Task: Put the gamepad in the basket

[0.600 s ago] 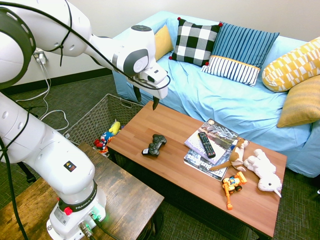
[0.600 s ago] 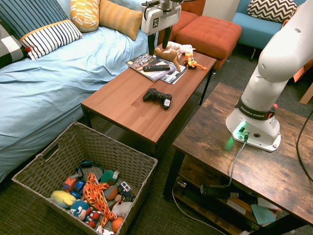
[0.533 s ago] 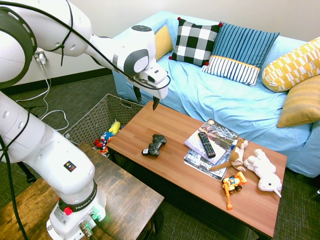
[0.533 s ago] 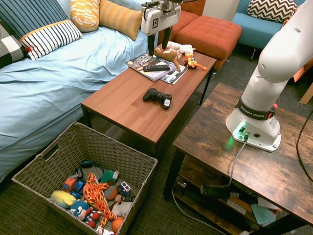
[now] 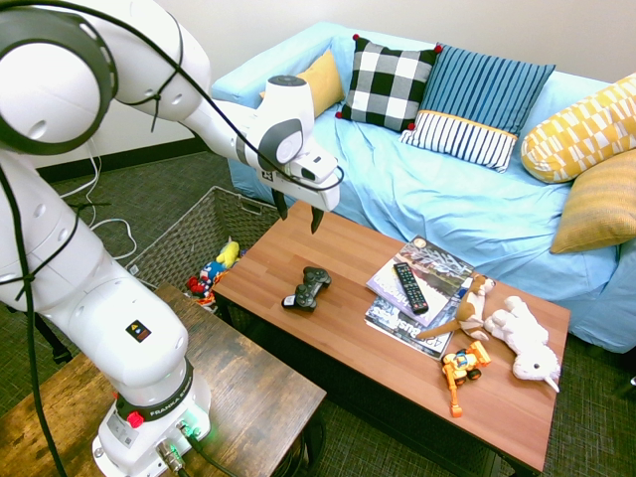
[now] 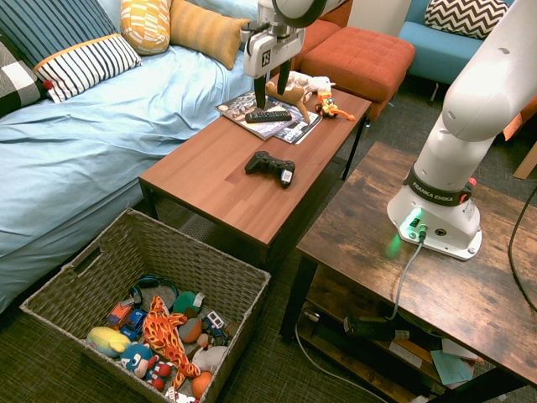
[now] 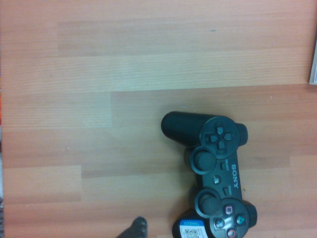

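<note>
Gamepad (image 5: 306, 288), one, lies near my surface (image 5: 348, 343) front edge, bare wood around; fingers (image 5: 296, 210) open above; one basket (image 6: 101, 256) on floor beside.

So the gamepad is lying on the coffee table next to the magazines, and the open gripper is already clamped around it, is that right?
Not quite. The gamepad does lie on the coffee table near the magazines, but the open gripper is not around it: both exterior views show it hanging in the air above the table, apart from the gamepad.
</note>
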`<state>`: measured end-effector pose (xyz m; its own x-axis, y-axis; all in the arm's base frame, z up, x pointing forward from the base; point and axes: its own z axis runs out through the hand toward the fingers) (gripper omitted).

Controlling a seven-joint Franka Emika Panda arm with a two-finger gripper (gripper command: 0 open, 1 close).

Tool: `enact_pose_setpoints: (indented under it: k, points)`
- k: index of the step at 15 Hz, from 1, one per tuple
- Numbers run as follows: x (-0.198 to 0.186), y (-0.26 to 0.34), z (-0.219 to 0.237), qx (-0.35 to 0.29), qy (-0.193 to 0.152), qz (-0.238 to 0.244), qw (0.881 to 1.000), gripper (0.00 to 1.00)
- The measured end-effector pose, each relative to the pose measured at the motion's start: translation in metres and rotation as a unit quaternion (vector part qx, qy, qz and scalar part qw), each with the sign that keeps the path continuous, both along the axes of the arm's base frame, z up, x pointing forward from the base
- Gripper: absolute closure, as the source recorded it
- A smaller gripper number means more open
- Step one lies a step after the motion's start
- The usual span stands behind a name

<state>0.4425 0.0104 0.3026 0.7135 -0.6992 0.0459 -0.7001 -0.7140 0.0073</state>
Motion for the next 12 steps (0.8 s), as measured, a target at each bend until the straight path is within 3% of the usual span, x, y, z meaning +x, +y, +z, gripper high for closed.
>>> enact_pose_setpoints:
  k: [5, 12]
  points:
    - [0.004, -0.014, -0.080, 0.009, 0.021, 0.010, 1.000, 0.00]
    - [0.002, -0.015, -0.152, 0.005, 0.039, 0.015, 0.999, 0.00]
